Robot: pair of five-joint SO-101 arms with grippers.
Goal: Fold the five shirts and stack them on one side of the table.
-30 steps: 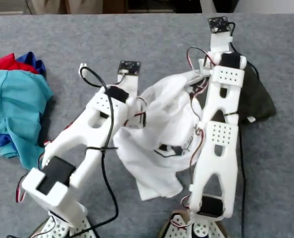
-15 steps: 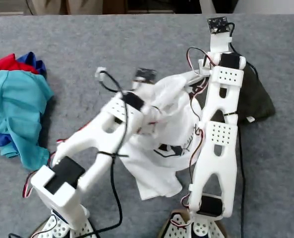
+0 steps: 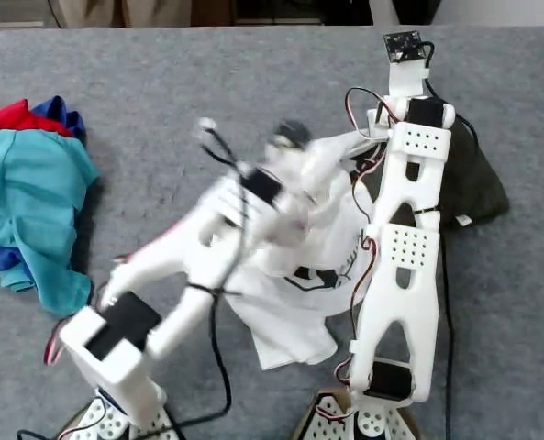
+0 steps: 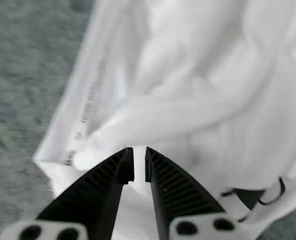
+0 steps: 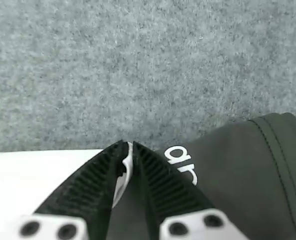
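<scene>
The white shirt [image 3: 299,275] lies crumpled on the grey table [image 3: 161,82], and everything else is placed from it here. The left claw [image 4: 138,150] sits right over the shirt's bunched folds. Its two black fingers are pressed almost together, with the white cloth behind them showing through the narrow gap between them. A hem with small print runs along the shirt's edge just beside this claw. In the high view the left arm [image 3: 161,266] crosses over the left and far part of the white shirt and hides part of it.

The right claw [image 5: 128,145] is at an edge of the white shirt, where the cloth meets bare table. Its fingers are also squeezed together, and a sliver of white fabric shows between them. The right arm [image 3: 409,247] stands along the side of the white shirt that faces the black shirt [image 3: 473,183].

The black shirt touches the white shirt at the right claw. It has white lettering close to the fingers and spreads out from under the right arm, away from the white shirt.

Well apart from the white shirt, on the side opposite the black one, is a loose heap of three more. The teal shirt [image 3: 33,202] lies on top, with the red shirt [image 3: 10,117] and blue shirt [image 3: 65,112] showing from beneath its far edge.
</scene>
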